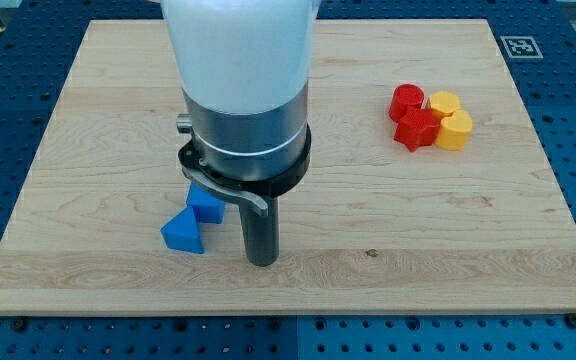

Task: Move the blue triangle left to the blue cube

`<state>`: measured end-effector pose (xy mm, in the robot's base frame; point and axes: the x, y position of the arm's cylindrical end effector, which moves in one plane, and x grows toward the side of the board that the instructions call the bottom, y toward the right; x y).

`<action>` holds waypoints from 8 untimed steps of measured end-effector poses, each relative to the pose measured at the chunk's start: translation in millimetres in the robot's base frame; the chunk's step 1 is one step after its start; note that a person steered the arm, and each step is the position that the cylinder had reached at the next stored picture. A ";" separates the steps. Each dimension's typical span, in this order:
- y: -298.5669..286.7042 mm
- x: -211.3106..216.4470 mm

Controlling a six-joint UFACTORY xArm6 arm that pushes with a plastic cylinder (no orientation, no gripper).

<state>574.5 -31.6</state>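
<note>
The blue triangle [182, 232] lies on the wooden board [88, 150] at the lower left of centre. The blue cube [206, 203] sits just above and right of it, touching it, partly hidden by the arm's body. My tip [261, 260] rests on the board just right of both blue blocks, a short gap from the triangle.
A cluster of small blocks sits at the upper right: a red cylinder [406, 101], a red star-like block [416, 129], a yellow block [444, 103] and a yellow heart-like block [455, 130]. The arm's large white and grey body [243, 90] covers the upper middle of the board.
</note>
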 end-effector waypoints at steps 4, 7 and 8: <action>-25.2 0.0; -41.1 -1.8; -45.5 -1.8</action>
<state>572.7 -77.1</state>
